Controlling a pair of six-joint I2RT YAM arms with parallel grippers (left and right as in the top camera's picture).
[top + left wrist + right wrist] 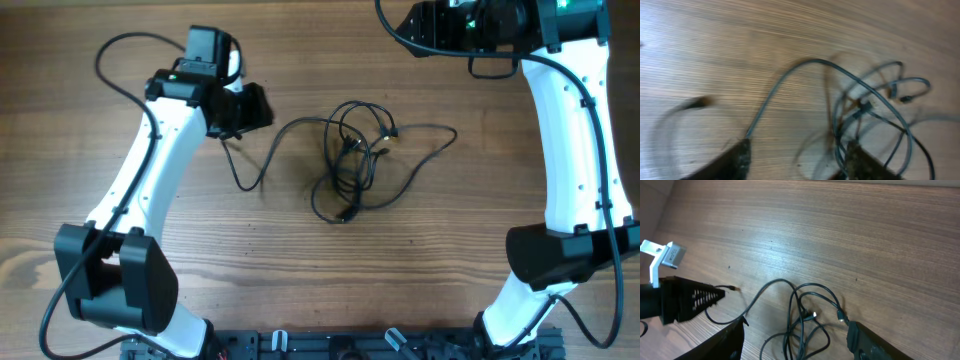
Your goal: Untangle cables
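Two arms by a knot of cables, both sets of fingers spread apart.
From above: shows the cables (350, 160) in a loose knot at the middle of the wooden table (480, 230), with one strand trailing left and one looping right. Shows the left arm (165, 150) bent up from the near left, its tip just left of the knot, and the right arm (570, 130) reaching to the far right, well apart from the knot. From the left wrist, blurry: finds the left gripper (799, 145) spread wide, high over the table, left of the knot, with one strand running up to one finger. From the right wrist: finds the right gripper (796, 325) spread wide too, high up and away from the knot.
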